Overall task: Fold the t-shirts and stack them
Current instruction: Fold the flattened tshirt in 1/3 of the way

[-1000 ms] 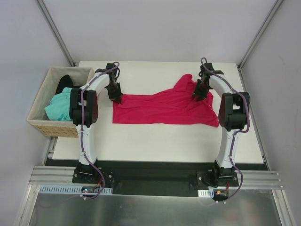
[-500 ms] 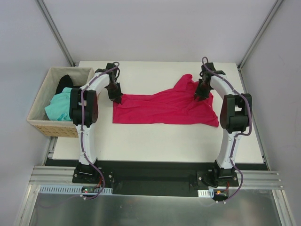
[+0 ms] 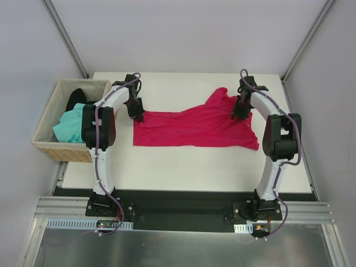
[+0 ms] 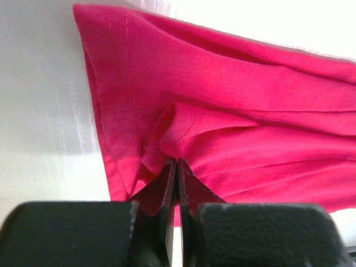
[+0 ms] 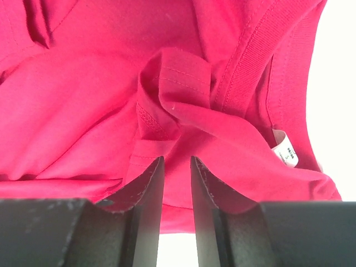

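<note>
Crimson t-shirt (image 3: 194, 129), soft creased jersey, ribbed collar (image 5: 250, 55), stitched hems (image 4: 111, 122)

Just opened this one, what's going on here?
Both arms are working the crimson t-shirt, which lies wrinkled on the table. The left end effector is pinched shut on its left edge. The right end effector is part open above a bunched fold near the collar. The shirt is already folded lengthwise. The mint-green t-shirt and black t-shirt sit in the wicker basket at the left.
</note>
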